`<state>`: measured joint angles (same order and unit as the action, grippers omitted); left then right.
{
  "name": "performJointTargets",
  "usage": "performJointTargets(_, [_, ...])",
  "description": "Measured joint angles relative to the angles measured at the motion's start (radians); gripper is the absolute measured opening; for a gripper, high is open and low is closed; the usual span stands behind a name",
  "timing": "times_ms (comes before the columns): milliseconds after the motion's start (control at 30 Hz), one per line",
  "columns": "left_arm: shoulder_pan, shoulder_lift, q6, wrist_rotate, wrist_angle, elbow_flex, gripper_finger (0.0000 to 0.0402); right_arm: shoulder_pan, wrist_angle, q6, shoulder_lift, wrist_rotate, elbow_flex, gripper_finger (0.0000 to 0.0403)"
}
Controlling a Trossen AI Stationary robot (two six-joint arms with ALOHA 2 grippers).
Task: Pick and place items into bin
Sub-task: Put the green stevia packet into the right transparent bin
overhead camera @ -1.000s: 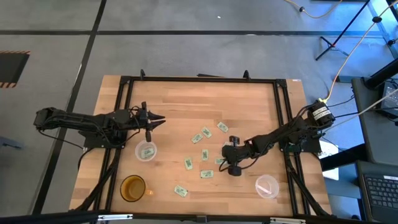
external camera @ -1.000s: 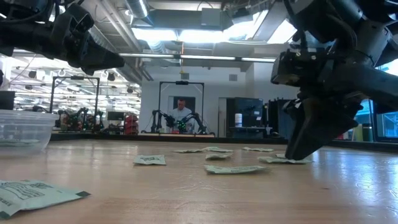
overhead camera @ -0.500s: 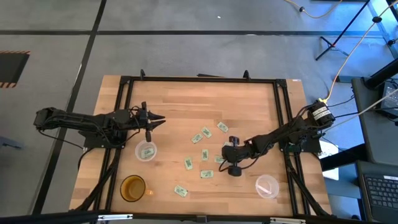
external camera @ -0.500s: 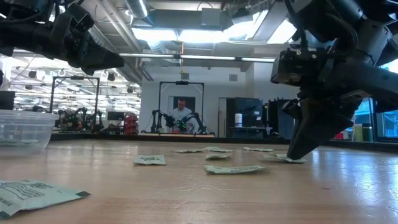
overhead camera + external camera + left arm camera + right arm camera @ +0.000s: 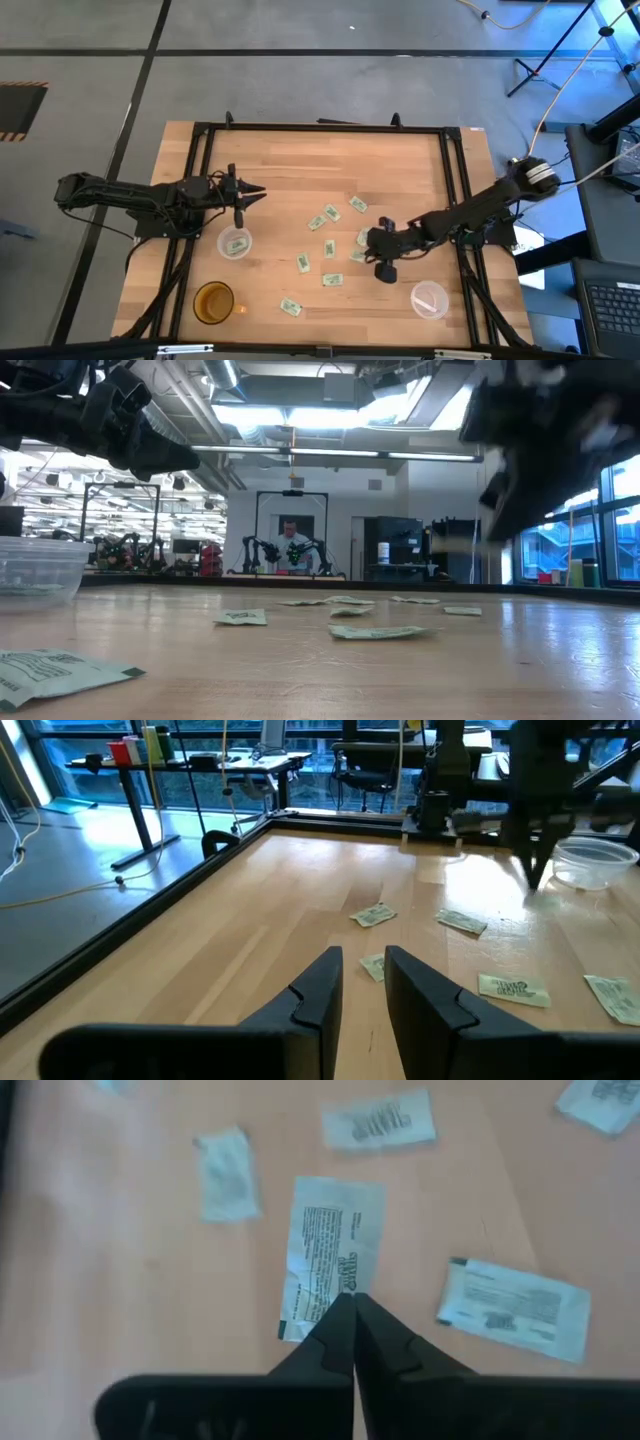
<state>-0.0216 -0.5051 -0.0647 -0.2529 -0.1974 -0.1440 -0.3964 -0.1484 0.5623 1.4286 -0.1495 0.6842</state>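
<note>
Right wrist view shows the right claw pinched on one packet's edge, above the table.

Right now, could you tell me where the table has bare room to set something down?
The far third of the table is bare wood. The near middle is crowded with scattered packets, where the right gripper holds one packet in its jaws. Three cups take the near corners; the left gripper waits beyond the left one.
</note>
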Motion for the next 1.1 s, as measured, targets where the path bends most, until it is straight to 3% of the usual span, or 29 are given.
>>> performJointTargets(167, [0.000, -0.004, 0.000, 0.002, 0.022, -0.001, 0.0072, -0.054, -0.134, 0.226, -0.119, 0.018, 0.003, 0.0000])
performJointTargets(333, [0.000, -0.005, 0.000, 0.003, 0.025, -0.001, 0.0072, -0.163, -0.295, 0.573, -0.186, 0.067, 0.003, 0.0000])
performJointTargets(500, [0.000, -0.005, 0.036, -0.011, 0.006, -0.001, 0.0072, -0.312, -0.281, 0.864, -0.205, 0.101, 0.003, 0.0000])
performJointTargets(800, [0.000, -0.006, 0.061, -0.017, 0.007, -0.001, 0.0072, -0.554, -0.286, 1.217, -0.207, -0.046, 0.005, 0.0000])
performJointTargets(1100, [0.000, -0.006, 0.041, -0.017, 0.006, -0.001, 0.0072, -0.696, -0.412, 1.485, -0.192, -0.051, 0.005, 0.0000])
